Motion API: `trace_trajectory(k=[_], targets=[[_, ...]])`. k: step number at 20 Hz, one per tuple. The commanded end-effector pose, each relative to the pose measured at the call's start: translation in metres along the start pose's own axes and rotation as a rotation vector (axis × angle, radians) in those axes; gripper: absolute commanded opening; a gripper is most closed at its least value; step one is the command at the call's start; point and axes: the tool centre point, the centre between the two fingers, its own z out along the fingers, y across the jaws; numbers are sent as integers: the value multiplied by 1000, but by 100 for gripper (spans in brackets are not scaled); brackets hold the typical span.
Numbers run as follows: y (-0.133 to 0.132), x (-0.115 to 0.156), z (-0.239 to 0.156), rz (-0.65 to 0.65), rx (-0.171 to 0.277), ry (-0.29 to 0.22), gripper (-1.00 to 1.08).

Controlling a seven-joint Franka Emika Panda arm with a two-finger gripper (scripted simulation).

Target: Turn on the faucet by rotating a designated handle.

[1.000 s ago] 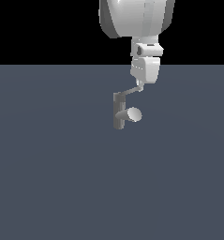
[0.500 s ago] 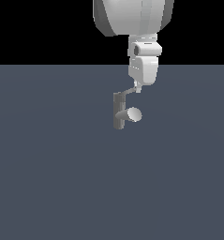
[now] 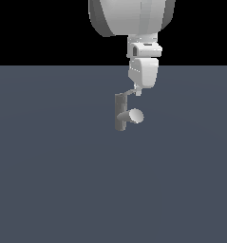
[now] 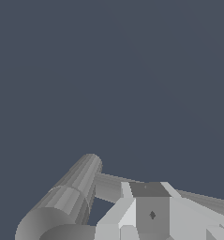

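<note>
Exterior view first: I read the gripper [image 3: 138, 91] sitting right at the outer end of the handle [image 3: 128, 92], the thin lever slanting off the top of the faucet [image 3: 120, 112]. Fingertips look touching or nearly touching the lever end; the fingers are too small and merged here, so I cannot tell whether they stand apart or together, nor whether they clamp the bar. Wrist view does not settle it either: one pale finger [image 4: 146, 211] fills the low part of the picture, with the grey bar of the spout [image 4: 108, 185] running just behind it and the post of the faucet [image 4: 66, 201] alongside.

Against the frames a second back, the gripper has slid toward the exterior view's left, and the handle has swung with it, now showing shorter and closer in to the post. Post and spout have not shifted.

Arm pose: it hangs straight down from the top of the scene, wrist vertical, hand pointing at the floor [image 3: 48, 180], just to the exterior view's right of the post and above the stubby spout.
</note>
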Motion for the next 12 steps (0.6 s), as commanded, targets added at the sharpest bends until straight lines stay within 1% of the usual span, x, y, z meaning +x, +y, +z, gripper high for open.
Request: trace_trajectory(k=[1,9,10,11,12], targets=[[3,-25,5,-18,-12,-7,-100],[15,-74,13,-21,-31,-13,-100],[15,-74,13,-21,-31,-13,-100],[10,-41,0,21,-3,1,-100],[7,-46,1,19,-4,0,-100]])
